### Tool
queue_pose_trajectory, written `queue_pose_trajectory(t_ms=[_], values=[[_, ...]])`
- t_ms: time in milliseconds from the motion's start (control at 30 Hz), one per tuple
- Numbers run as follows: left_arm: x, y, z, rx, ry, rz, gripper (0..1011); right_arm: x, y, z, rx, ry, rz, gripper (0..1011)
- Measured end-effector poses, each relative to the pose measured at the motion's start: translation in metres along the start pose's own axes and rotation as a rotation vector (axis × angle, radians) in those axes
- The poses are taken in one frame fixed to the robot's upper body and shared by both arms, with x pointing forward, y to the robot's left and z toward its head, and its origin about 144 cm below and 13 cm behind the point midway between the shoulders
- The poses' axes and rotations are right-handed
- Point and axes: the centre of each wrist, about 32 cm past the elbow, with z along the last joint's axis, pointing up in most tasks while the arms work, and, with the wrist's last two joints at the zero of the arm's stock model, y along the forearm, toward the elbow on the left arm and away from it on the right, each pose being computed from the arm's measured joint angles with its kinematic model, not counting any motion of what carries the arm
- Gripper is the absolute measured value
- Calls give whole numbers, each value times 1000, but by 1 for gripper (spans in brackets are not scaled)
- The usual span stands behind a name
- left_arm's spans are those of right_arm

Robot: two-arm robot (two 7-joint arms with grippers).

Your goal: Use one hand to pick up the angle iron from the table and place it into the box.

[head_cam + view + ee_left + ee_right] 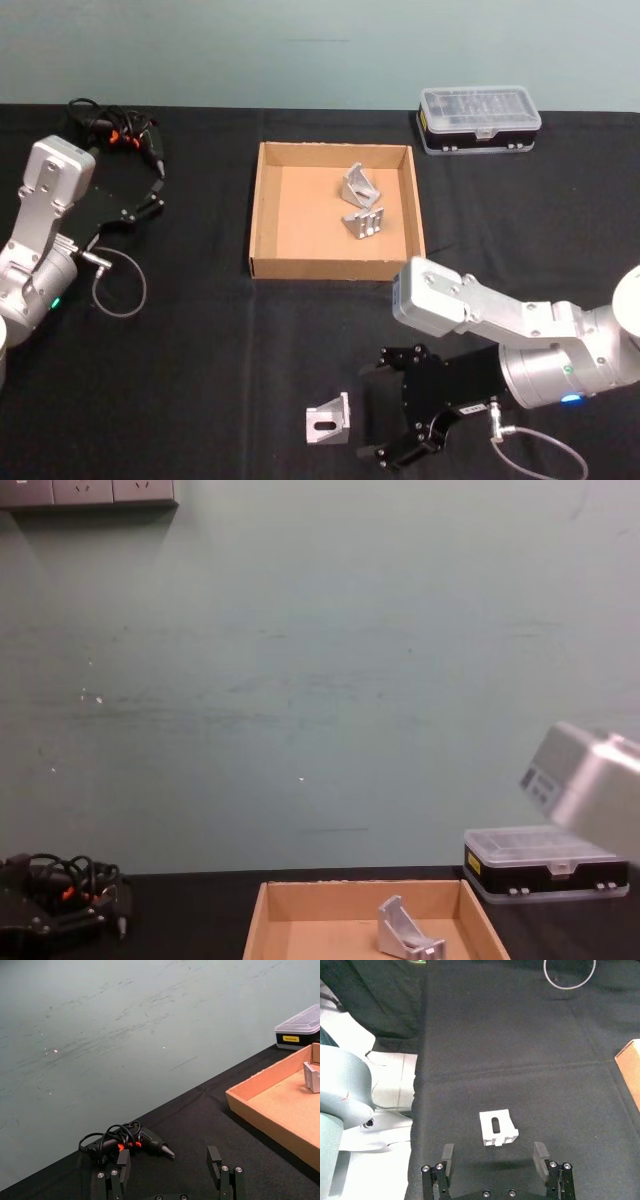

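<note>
The right pincer (369,412) gapes wide, with the angle iron (328,420) on the worktop (200,350) just ahead of its fingertips. Closing off-centre could skid it away. The left pincer (157,192) sits spread, far off.

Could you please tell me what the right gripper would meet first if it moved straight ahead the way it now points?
Most likely the angle iron lying on the table. The right gripper is open and aimed at it, with nothing else visible in between.
</note>
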Motion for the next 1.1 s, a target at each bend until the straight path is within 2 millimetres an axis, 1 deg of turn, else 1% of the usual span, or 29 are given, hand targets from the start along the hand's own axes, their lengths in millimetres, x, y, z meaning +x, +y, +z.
queue_pose_trajectory(t_ms=[567, 1100], values=[[0, 0, 0, 0, 0, 0, 1000, 12, 23, 1, 12, 1, 21, 1000], [0, 0, 0, 0, 0, 0, 1000, 16, 31, 2, 6, -2, 47, 1000]])
